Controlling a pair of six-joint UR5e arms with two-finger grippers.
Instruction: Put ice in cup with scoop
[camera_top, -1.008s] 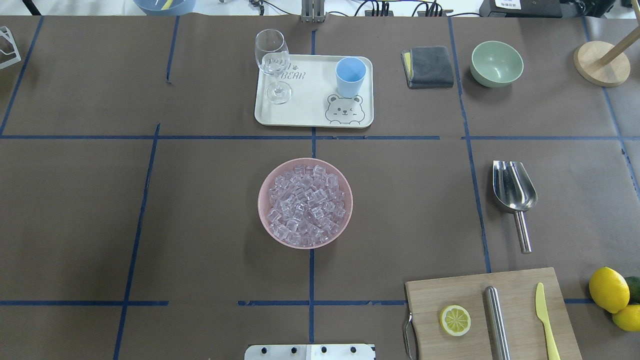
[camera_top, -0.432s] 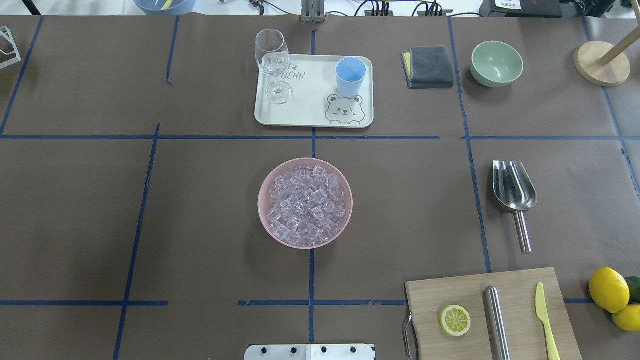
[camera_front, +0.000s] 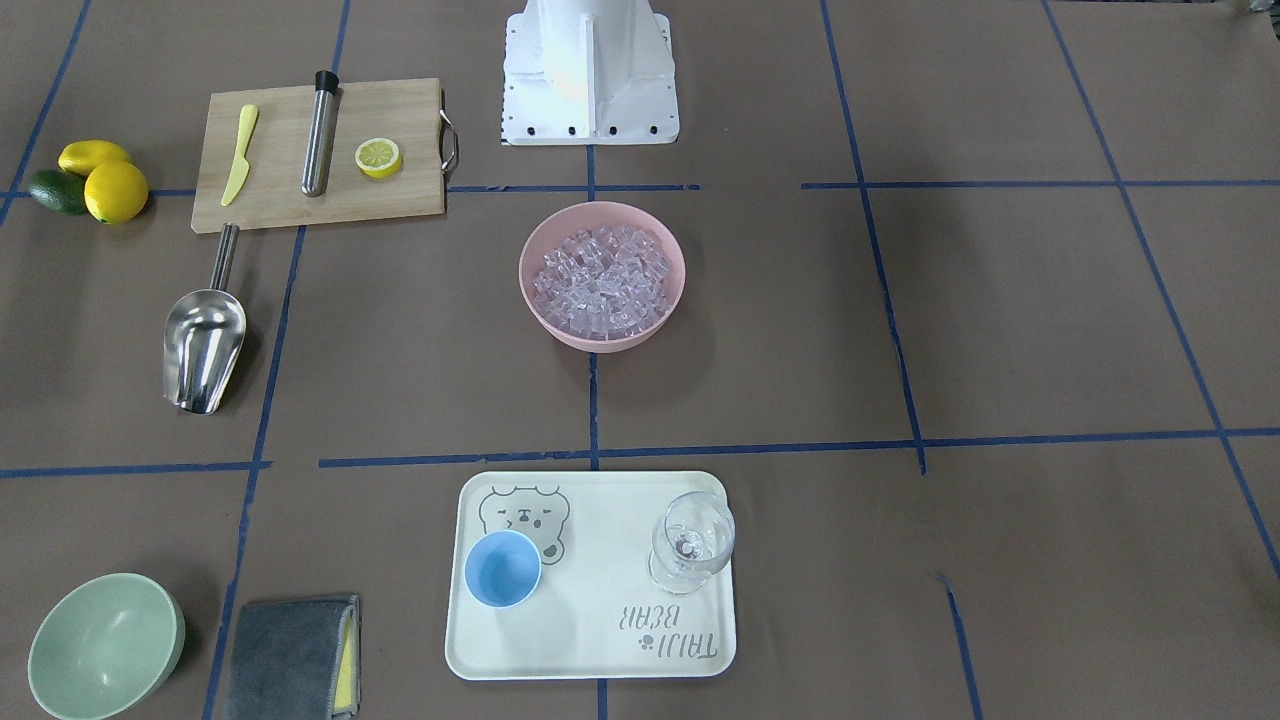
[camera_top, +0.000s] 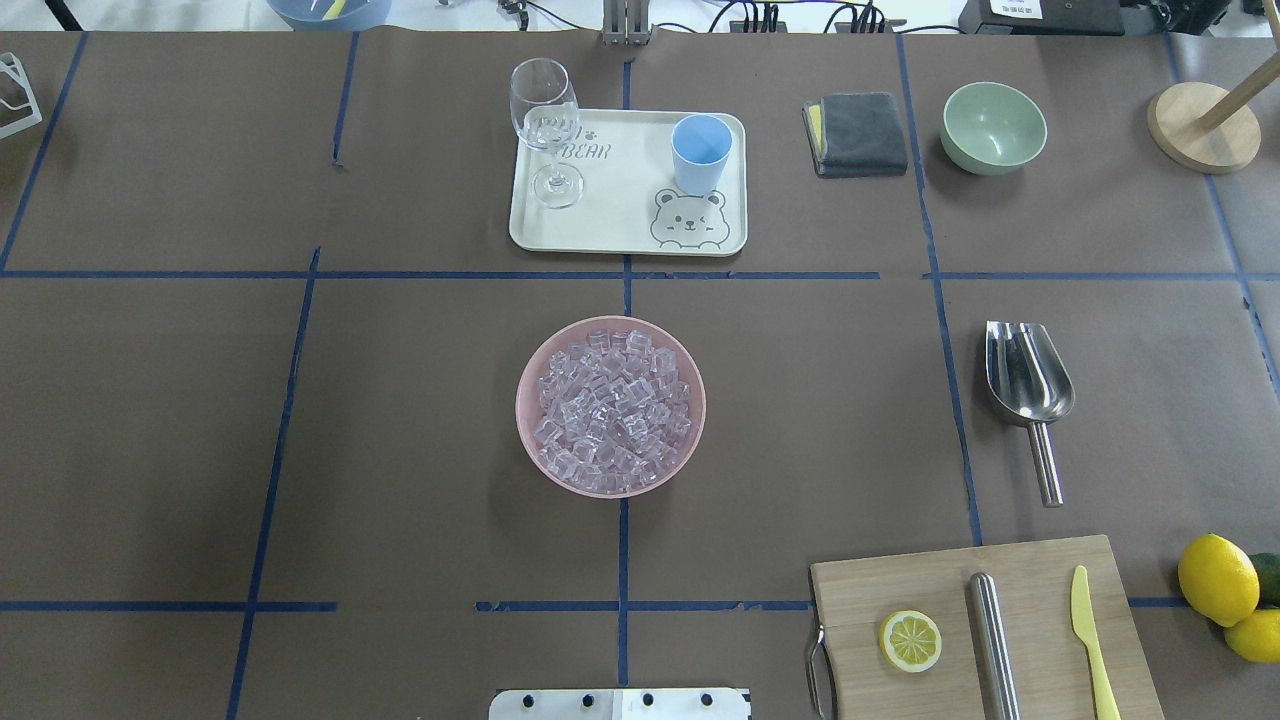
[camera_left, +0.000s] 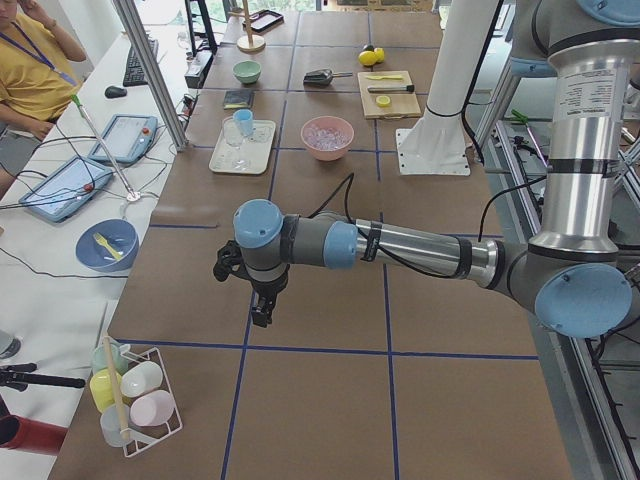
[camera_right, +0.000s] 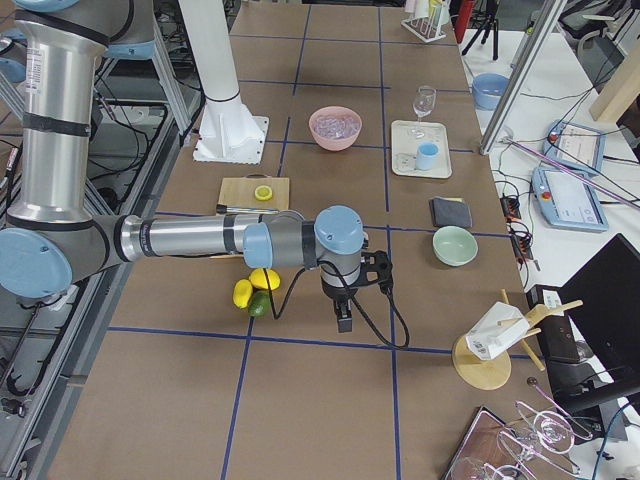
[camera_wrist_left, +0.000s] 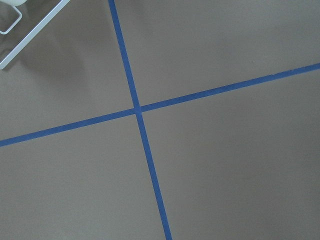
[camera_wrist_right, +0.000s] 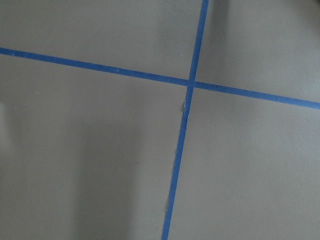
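The ice (camera_top: 610, 405) fills a pink bowl (camera_top: 521, 405) at the table's middle. The light-blue cup (camera_top: 700, 152) stands upright on a cream tray (camera_top: 620, 228) behind the bowl. The steel scoop (camera_top: 1027, 385) lies on the table to the right, handle toward the robot. My left gripper (camera_left: 262, 312) hangs over bare table far to the left; I cannot tell if it is open or shut. My right gripper (camera_right: 343, 320) hangs over bare table far to the right, beyond the lemons; I cannot tell its state. Both wrist views show brown table and blue tape, the left one also part of a white rack.
A wine glass (camera_top: 545, 130) stands on the tray's left. A folded grey cloth (camera_top: 858, 133) and a pale green bowl (camera_top: 992, 127) sit at the back right. A cutting board (camera_top: 950, 600) holds a lemon half, a steel cylinder and a yellow knife. Lemons (camera_top: 1217, 580) lie beside it.
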